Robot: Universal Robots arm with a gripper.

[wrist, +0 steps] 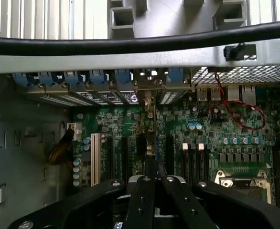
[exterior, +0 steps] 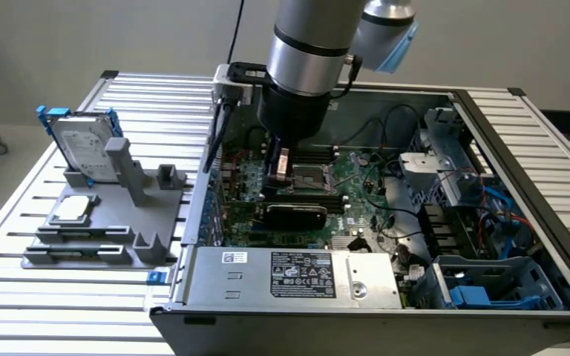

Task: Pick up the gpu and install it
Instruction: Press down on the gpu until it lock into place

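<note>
One gpu (exterior: 295, 215) sits just beside the closed gripper (exterior: 283, 172).

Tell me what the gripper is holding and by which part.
Nothing: the jaws are shut above the gpu in the case.

Plain grey wall (exterior: 67, 37) behind slatted aluminium table (exterior: 27, 297)
</note>
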